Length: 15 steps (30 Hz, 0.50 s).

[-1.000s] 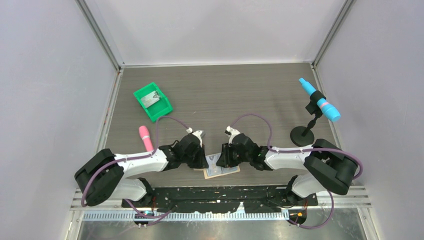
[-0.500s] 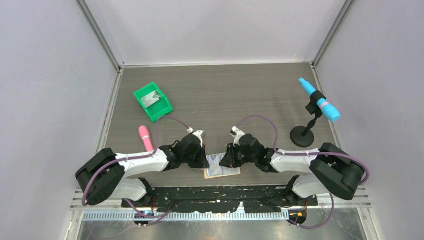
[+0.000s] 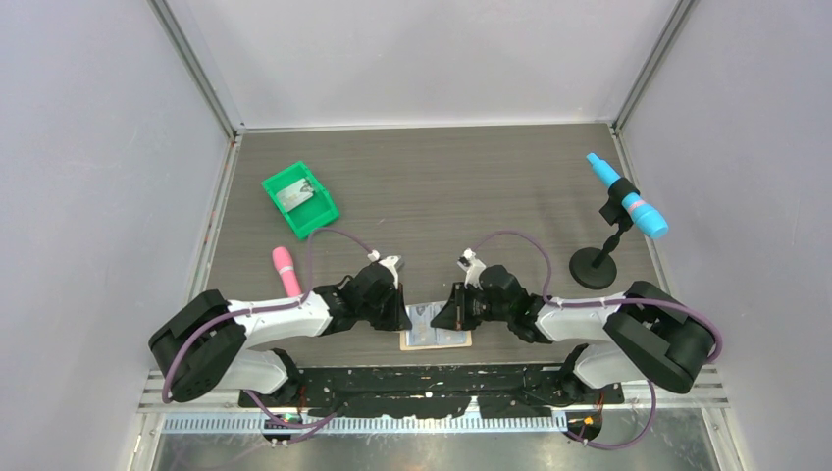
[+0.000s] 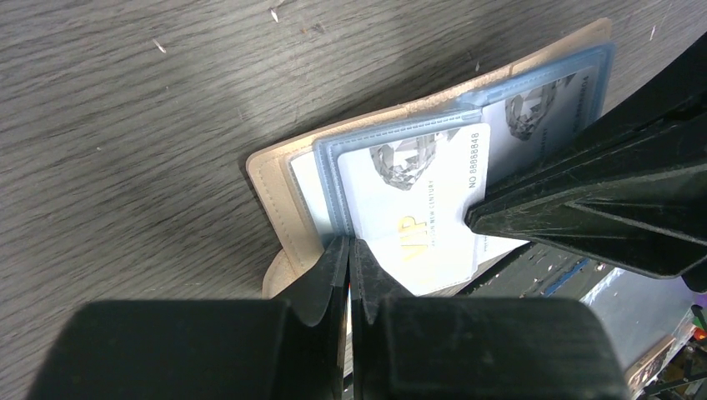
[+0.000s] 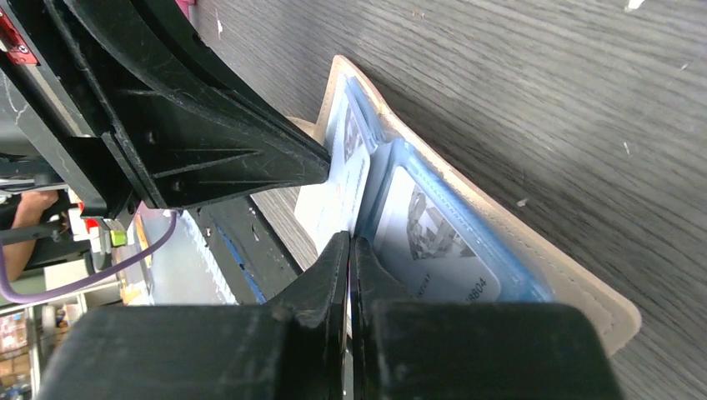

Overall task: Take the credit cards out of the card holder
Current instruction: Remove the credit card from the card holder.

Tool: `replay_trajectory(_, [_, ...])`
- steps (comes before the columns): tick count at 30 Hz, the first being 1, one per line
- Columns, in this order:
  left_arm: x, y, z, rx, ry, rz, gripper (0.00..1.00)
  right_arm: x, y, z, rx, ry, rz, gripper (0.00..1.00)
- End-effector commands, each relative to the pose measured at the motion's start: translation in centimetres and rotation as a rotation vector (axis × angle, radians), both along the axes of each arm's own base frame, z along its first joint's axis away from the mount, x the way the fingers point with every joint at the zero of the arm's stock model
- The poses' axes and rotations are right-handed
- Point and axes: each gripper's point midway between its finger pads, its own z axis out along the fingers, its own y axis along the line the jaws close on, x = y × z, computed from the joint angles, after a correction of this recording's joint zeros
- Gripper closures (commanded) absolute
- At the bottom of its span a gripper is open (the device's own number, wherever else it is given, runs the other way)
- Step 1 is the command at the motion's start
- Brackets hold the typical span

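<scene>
Top view: the holder [image 3: 439,339] lies open at the middle of the tabletop's [image 3: 442,177] near edge. The left gripper [image 3: 403,315] and right gripper [image 3: 441,319] are both down on it. No card lies loose on the tabletop, but one lies in the green bin, so I judge that one is fully out and the rest of the pulling is left to do. There is one holder, one green bin [image 3: 321,186] toward the far-left corner, one pink object [image 3: 286,270] and one blue tool on a stand [image 3: 628,204] by the right edge.

Left wrist: the left jaws are closed tip to tip at the corner of a blue leaf [image 4: 327,171]. Whether they pinch it I cannot tell. The VIP card [image 4: 417,196] pokes out past the holder's near edge. A second card [image 4: 542,108] sits in the far pocket, and a pale sliver [image 4: 304,190] may be a third.

Right wrist: the right jaws are closed, seemingly on the upturned VIP card's thin edge. One pocketed card sits just beside them.
</scene>
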Motion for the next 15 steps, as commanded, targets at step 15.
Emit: replay_trajectory(15, [0.09,1.4,-1.31,0.104,0.011,0.016,0.96,0.48,-0.03,1.68,0.096,-0.005,-0.011,0.95])
